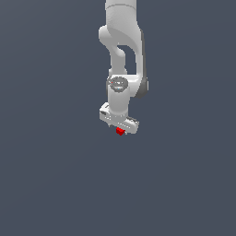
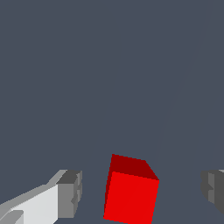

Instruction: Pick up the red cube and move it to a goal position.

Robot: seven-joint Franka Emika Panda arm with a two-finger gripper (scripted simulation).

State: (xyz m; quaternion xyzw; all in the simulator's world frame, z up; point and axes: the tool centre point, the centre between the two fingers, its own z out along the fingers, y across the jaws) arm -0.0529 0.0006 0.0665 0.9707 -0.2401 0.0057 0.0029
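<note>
The red cube (image 1: 120, 131) is a tiny bright red block, seen in the exterior view just under the white gripper (image 1: 120, 129) at the end of the arm. In the wrist view the red cube (image 2: 130, 192) sits between the two grey fingertips (image 2: 70, 192), with a gap on each side. The gripper (image 2: 142, 192) is open and straddles the cube without touching it. The lower part of the cube is cut off by the wrist view's edge.
The white Panda arm (image 1: 122, 55) comes down from the top of the exterior view. Around it there is only a plain dark grey-blue surface (image 1: 55, 175).
</note>
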